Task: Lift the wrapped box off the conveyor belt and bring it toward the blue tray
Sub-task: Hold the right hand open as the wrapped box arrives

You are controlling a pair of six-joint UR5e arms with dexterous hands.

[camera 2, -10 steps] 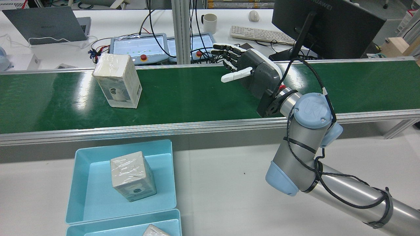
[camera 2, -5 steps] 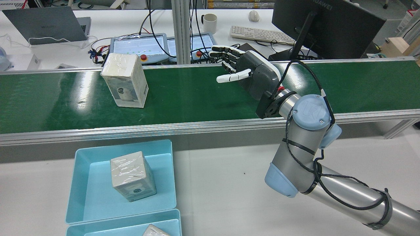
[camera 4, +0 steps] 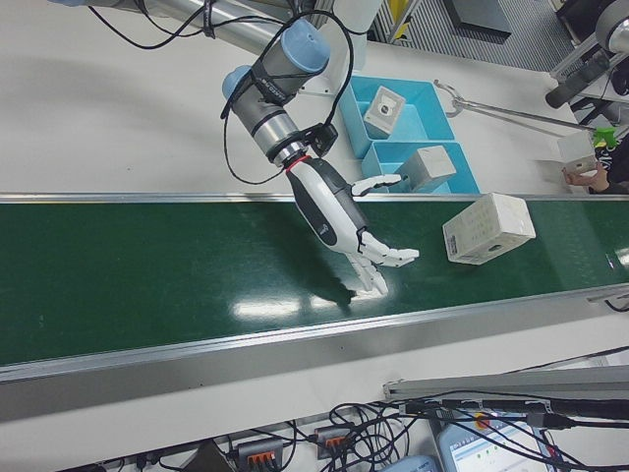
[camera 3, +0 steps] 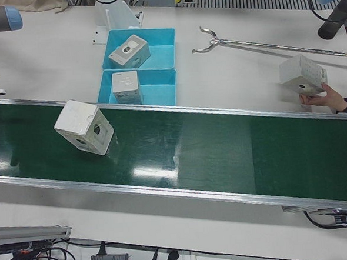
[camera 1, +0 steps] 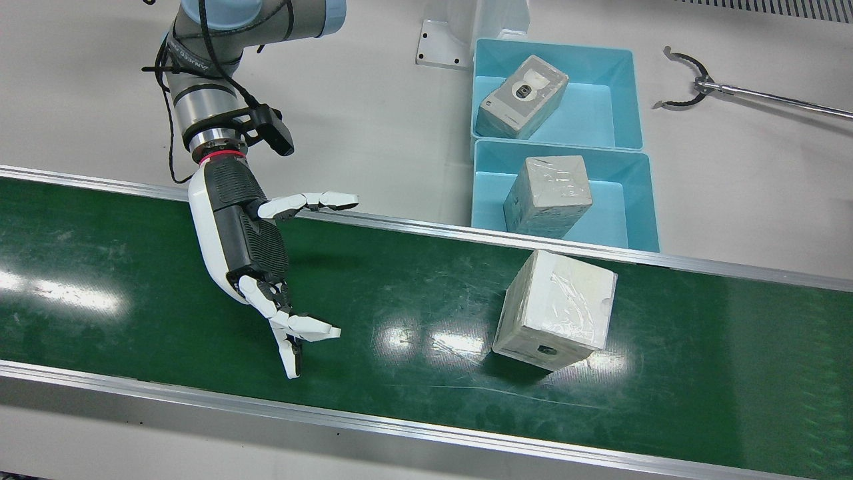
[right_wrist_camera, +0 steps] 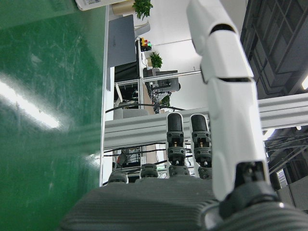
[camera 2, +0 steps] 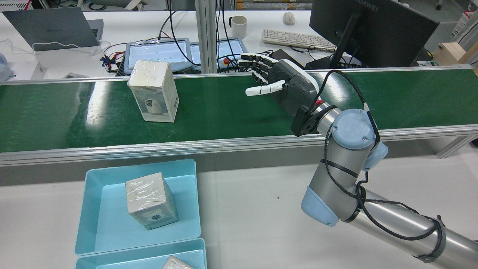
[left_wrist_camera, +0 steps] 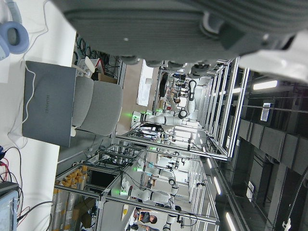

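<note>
— Step in hand? Reach, I judge: the right hand (camera 1: 256, 263) hovers over the conveyor belt (camera 1: 100, 280) with its fingers (camera 1: 303, 327) spread wide and nothing between them.

— And the wrapped box (camera 1: 555, 311)?

— On the belt, standing flat on its base, well apart from the fingertips on the side the open palm faces. The rear view shows the same gap between the box (camera 2: 153, 90) and the hand (camera 2: 278, 84).

— What does the next move call for?

— Probably meeting the box with the palm square to a broad face, thumb on one side and the remaining fingers on the other, closing firmly since the plastic wrap looks slick. Then a lift and a carry across the belt rail to the blue tray (camera 1: 626, 200) on the bench, just beyond the box from the fingers' side. That tray already holds a box, as does the second one behind it.

— Anything else?

— The left hand: its own camera shows the grey palm edge and the room beyond, and it is spread open. In the left-front view a person's hand (camera 3: 325, 97) holds another box at the belt's far end.
</note>
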